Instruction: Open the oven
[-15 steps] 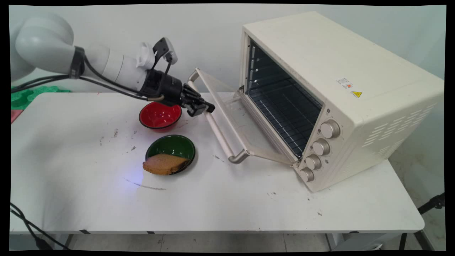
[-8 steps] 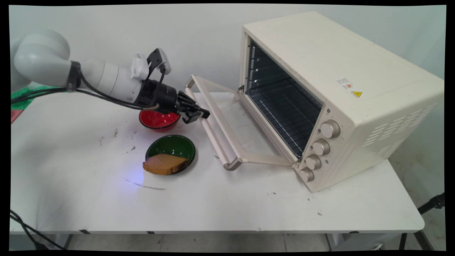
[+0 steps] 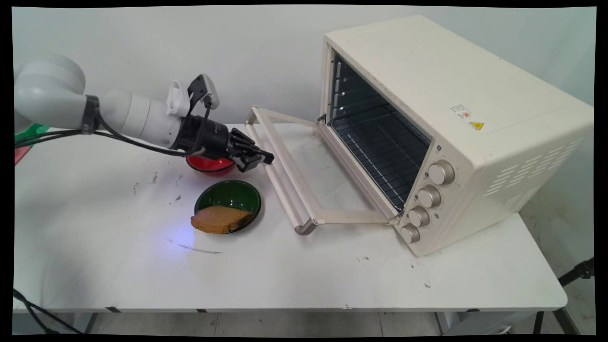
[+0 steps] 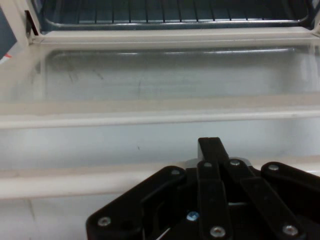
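Toaster oven [image 3: 456, 128] stands on the right half of the white worktop [image 3: 285, 275], its glass door [image 3: 308, 166] swung down nearly flat and its wire rack [image 3: 380, 142] showing inside. Over the door's handle bar [image 3: 280, 185] reaches the black gripper [image 3: 266, 158], its fingers [image 4: 212, 150] pressed together. Whether they touch the handle, I cannot tell. Under the gripper's wrist sits a red bowl [image 3: 209, 165], partly hidden. Nearer the camera, a green bowl [image 3: 230, 198] holds a slice of brown bread [image 3: 219, 219] that overhangs its rim.
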### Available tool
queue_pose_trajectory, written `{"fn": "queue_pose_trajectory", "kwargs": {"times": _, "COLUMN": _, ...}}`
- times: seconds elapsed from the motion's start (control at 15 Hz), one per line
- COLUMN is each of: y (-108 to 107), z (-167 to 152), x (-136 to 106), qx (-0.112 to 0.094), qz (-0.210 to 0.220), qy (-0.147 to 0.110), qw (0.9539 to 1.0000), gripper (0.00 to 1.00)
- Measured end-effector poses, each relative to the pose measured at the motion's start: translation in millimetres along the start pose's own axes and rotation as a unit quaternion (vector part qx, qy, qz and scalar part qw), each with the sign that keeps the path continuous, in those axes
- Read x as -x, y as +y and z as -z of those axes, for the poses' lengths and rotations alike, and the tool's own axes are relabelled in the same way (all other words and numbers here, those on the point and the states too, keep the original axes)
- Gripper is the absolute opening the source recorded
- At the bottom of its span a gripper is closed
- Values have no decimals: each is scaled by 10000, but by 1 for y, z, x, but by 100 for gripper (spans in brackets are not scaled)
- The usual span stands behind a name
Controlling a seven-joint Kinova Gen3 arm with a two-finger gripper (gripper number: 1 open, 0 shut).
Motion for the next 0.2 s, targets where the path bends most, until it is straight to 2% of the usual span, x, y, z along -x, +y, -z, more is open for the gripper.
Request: {"fn": "queue_pose_trajectory", "kwargs": {"times": 0.2, "y": 1, "z": 4, "x": 7, "qx": -11, "qz": 0, "qy": 24, "qw": 10000, "gripper": 0}}
